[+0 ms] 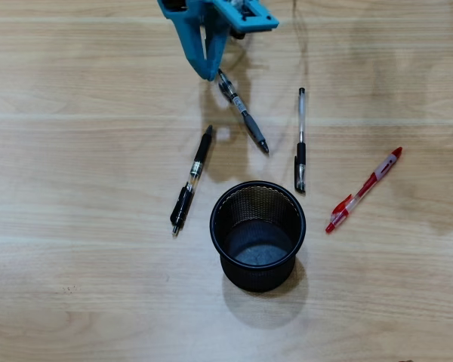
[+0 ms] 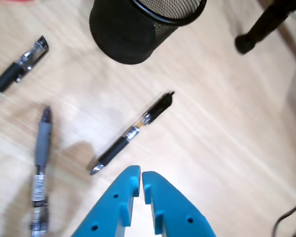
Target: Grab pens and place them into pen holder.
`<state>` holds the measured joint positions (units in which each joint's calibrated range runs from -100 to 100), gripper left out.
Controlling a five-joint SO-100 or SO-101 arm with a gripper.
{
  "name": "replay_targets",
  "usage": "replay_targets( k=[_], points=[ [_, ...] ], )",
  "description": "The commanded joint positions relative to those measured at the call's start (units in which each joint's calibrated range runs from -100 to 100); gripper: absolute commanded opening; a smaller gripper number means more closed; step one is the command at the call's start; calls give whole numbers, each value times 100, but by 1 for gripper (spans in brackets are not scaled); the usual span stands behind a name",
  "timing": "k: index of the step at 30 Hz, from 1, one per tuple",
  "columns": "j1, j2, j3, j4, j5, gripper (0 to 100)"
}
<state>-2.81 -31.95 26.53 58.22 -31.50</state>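
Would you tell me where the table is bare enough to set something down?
Free: the wood left of the leftmost black pen and below the pen holder. Crowded: above the holder, where pens fan out beneath the gripper, across to the red pen.

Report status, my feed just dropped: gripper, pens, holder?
Gripper shut, empty, above the table. Four pens on the table, none in the pen holder. Nearest black pen beside the gripper tip. Nothing blocking.

My desk (image 1: 75, 286) is pale wood with lengthwise grain. On it stands the black mesh pen holder (image 1: 257, 235), upright. Around it lie three black pens (image 1: 192, 179) (image 1: 243, 111) (image 1: 300, 139), each apart from it, and a red pen (image 1: 364, 189) further right in the overhead view.
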Motion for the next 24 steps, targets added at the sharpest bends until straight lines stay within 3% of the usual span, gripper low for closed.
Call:
replay_targets(
  k=[1, 8, 17, 24],
  points=[
    [-7, 609, -1250, 752, -505, 2],
    [84, 1628, -2979, 2383, -1337, 2],
    [185, 2069, -3133, 2428, -2097, 2],
    [176, 3488, -3884, 2410, -2133, 2]
  ],
)
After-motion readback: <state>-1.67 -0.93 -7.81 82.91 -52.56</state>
